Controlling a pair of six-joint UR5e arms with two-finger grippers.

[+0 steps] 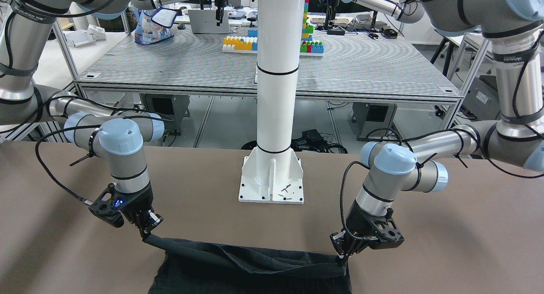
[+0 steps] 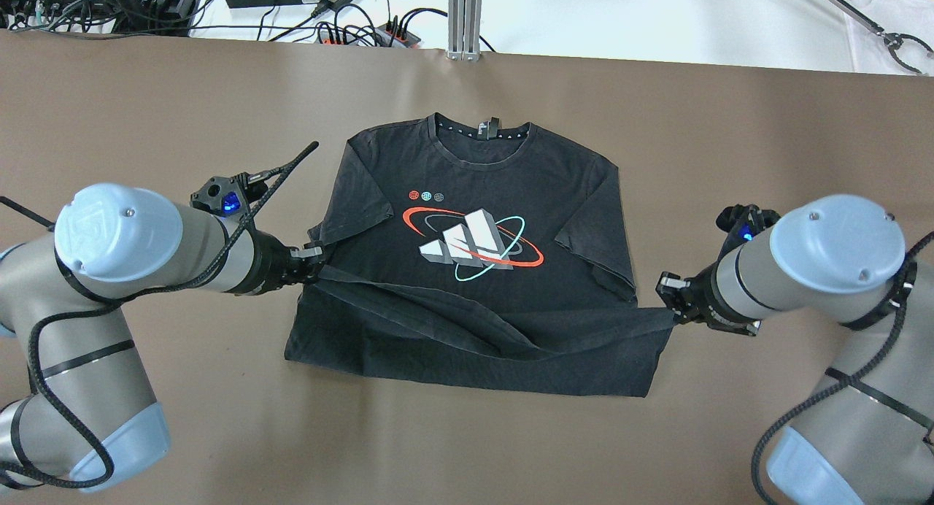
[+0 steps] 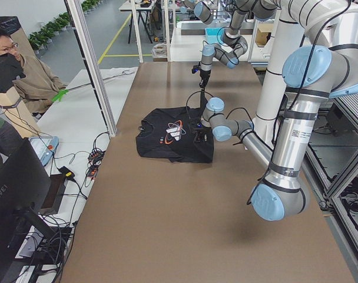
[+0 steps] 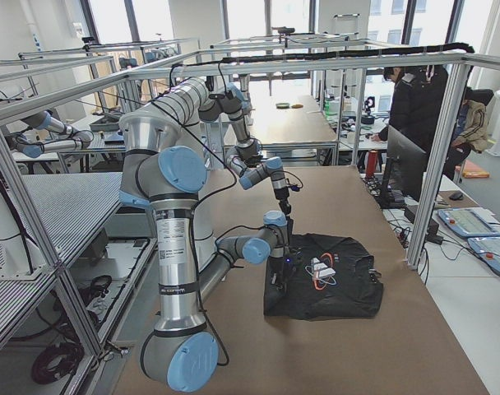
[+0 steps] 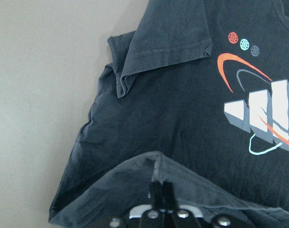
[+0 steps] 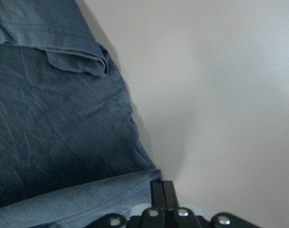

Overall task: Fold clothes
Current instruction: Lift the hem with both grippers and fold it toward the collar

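Note:
A black T-shirt (image 2: 467, 191) lies front up on the brown table (image 2: 194, 409), collar at the far side, with a white, red and teal logo (image 2: 474, 246) on the chest. Its near hem is lifted and stretched as a band across the lower body of the shirt. My left gripper (image 2: 315, 260) is shut on the hem's left corner, seen close up in the left wrist view (image 5: 161, 186). The hem's right corner is pinched in my right gripper (image 2: 668, 308), which is shut (image 6: 162, 184). In the front-facing view the raised hem (image 1: 255, 260) sags between both grippers.
The white pillar (image 1: 275, 94) stands on its bolted base (image 1: 272, 183) at the table's robot side, behind the shirt. Cables and power bricks (image 2: 292, 1) lie beyond the far table edge. A seated person (image 3: 20, 76) is beside the table.

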